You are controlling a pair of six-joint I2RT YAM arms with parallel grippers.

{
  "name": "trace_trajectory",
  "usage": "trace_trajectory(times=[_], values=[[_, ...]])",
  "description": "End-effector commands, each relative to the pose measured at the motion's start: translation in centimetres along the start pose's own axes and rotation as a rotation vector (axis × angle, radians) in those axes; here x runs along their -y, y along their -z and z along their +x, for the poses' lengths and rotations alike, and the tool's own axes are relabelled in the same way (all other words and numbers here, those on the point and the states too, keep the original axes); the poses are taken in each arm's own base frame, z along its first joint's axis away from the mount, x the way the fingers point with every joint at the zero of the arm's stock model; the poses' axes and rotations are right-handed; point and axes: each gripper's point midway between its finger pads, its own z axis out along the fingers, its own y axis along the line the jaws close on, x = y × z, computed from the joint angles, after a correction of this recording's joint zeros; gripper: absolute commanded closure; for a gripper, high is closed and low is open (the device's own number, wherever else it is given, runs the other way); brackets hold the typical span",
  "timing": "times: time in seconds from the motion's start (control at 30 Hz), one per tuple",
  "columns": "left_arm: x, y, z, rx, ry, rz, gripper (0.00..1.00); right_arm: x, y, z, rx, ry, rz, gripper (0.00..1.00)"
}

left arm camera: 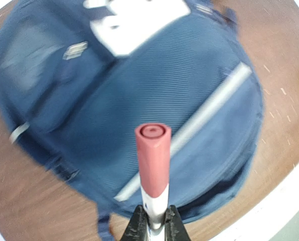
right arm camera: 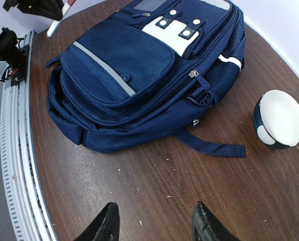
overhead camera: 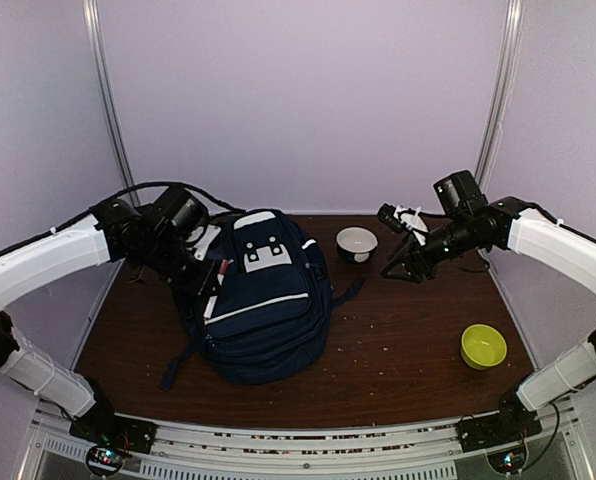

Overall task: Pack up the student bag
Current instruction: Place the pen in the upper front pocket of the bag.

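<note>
The large navy-blue fabric student bag with a white diagonal stripe lies flat on the brown wooden table. It sits a little toward 9 o'clock from the middle, with its grey-white patch end at 12 o'clock. At the bag's 9 o'clock edge the left gripper pinches a white marker with a red cap (the cap points out over the fabric). The right gripper hangs above bare wood at the bag's 2 o'clock, its fingers spread and holding nothing. A small white-topped dark bowl sits at the bag's 1 o'clock, and a lime-green bowl at its 4 o'clock.
</note>
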Motion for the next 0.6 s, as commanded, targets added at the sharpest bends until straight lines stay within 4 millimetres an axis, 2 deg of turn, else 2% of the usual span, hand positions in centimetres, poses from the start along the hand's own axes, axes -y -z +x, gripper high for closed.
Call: trace_trajectory(times=[0.0,0.07,0.17,0.37,0.43,0.57], values=[[5.6,-1.0,-1.1,0.011,-0.219,0.108,1.00,0.0,-0.1,-0.3,0.000,0.008,-0.001,0.51],[7.5,-1.6,-0.6,-0.011,-0.328,0.144,1.00,0.4,0.0,-0.4,-0.001,0.001,0.013,0.51],[9.4,-2.9,0.0,-0.047,-0.420,0.162,1.00,0.5,0.1,-0.4,-0.002,-0.002,0.024,0.51],[12.4,-5.6,1.9,-0.160,-0.660,0.092,1.00,0.5,0.1,-0.4,-0.001,-0.004,0.025,0.51],[12.4,-6.6,2.1,-0.199,-0.705,0.031,1.00,0.5,0.0,-0.4,-0.002,-0.005,0.023,0.51],[11.0,-8.7,2.6,-0.269,-0.771,-0.093,1.00,0.5,0.0,-0.3,-0.002,-0.004,0.022,0.51]])
